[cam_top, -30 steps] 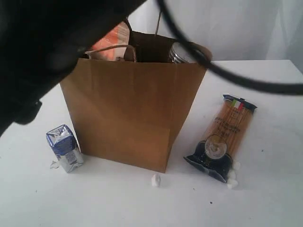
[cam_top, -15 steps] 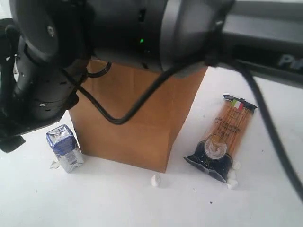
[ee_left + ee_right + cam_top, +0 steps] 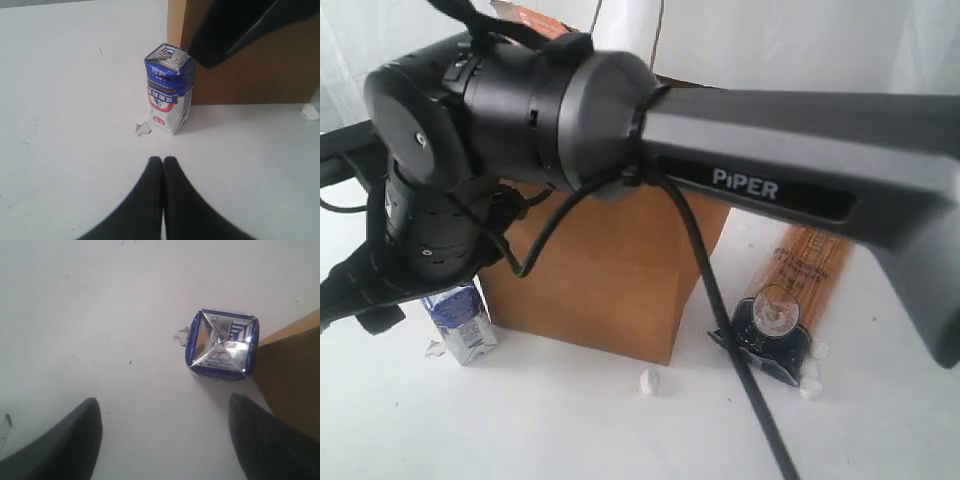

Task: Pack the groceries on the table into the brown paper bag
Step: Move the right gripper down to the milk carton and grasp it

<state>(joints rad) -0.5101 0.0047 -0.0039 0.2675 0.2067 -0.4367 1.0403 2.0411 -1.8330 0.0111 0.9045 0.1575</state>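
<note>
1. The table [image 3: 520, 430] is white. It has open room on the near side and to the left of the carton.
2. The right arm [image 3: 770, 140] reaches in from the right across the exterior view and hides most of the bag's mouth. Neither wrist view shows this.
3. The paper bag [image 3: 610, 290] stands upright at the middle. Only its lower front, near corner, handles and a bit of its top rim can be seen.
4. The spaghetti packet [image 3: 790, 300] lies flat to the right of the bag, apart from it. Only the exterior view shows it.
5. The carton [image 3: 460, 325] stands upright just beside the bag's left wall. Whether they touch cannot be told. The right wrist view looks straight down on its folded top [image 3: 222, 342].
6. The right gripper [image 3: 162, 407] hangs above bare table on the carton's open side, jaws spread wide and holding nothing.
7. The left gripper [image 3: 163, 161] is low over the table, facing the carton [image 3: 167, 90]. Its jaws are pressed together and empty.
8. A torn white scrap [image 3: 143, 129] lies at the carton's foot.
9. A white crumb [image 3: 649, 381] lies near the bag's near corner.
</note>
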